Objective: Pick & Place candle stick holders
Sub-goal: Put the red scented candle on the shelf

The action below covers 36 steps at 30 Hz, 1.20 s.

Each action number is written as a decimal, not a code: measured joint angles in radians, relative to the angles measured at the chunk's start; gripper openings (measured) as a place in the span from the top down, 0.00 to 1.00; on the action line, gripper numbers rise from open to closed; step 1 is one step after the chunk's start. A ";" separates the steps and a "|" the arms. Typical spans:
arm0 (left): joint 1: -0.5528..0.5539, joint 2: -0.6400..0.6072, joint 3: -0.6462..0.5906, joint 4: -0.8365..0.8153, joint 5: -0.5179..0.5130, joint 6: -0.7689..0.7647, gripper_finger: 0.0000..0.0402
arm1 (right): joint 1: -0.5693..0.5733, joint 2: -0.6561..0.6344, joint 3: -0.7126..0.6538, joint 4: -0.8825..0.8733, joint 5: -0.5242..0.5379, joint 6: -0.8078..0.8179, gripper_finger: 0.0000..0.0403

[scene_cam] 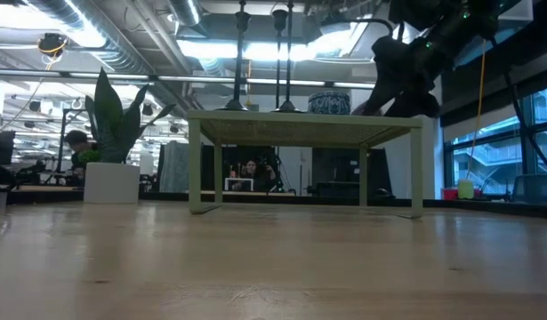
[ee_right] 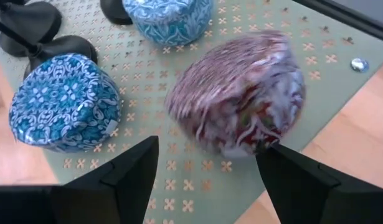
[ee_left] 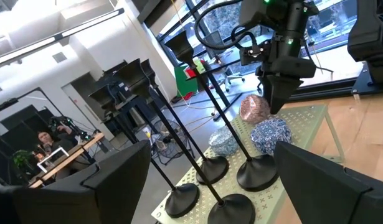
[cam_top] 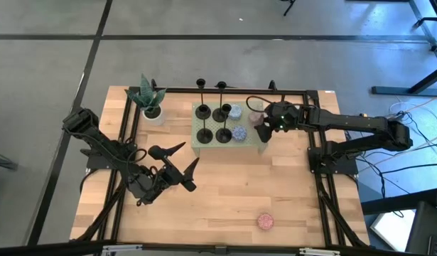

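High view: we see four candle stick holders (cam_top: 213, 122) standing on the pale green stand (cam_top: 254, 144), the right gripper (cam_top: 261, 132) beside them with fingers apart over a pink puck (cam_top: 256, 118), and the left gripper (cam_top: 177, 162) waiting wide open, nothing between its fingers.

Left wrist view: those thin stems (ee_left: 231, 130) on disc bases (top-heavy, we judge) look rigid, light and tippy, so we would pinch low on a stem.

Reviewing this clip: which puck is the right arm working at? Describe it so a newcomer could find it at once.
Start at the pale green perforated stand at the back middle of the table. At its right end, under the right tool, whose fingers are spread open on either side of it, lies the pink puck. Its pink, red-streaked speckle sets it apart from the two blue patterned pucks beside it.
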<state>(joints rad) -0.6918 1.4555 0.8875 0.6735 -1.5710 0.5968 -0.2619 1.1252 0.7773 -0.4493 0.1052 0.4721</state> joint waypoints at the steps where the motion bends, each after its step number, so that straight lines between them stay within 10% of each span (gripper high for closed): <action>1: 0.000 0.000 0.000 0.000 0.000 0.000 0.16 | 0.000 0.000 0.000 0.000 -0.001 -0.009 0.33; 27: 0.021 0.000 0.000 0.000 0.000 0.001 0.16 | 0.012 -0.018 0.001 -0.049 -0.151 -0.059 0.33; 36: 0.021 0.000 0.000 0.000 0.000 0.000 0.16 | 0.011 -0.020 0.001 -0.012 -0.046 -0.140 0.33</action>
<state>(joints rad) -0.6712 1.4555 0.8871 0.6739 -1.5711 0.5970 -0.2504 1.1049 0.7780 -0.4615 0.0593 0.3323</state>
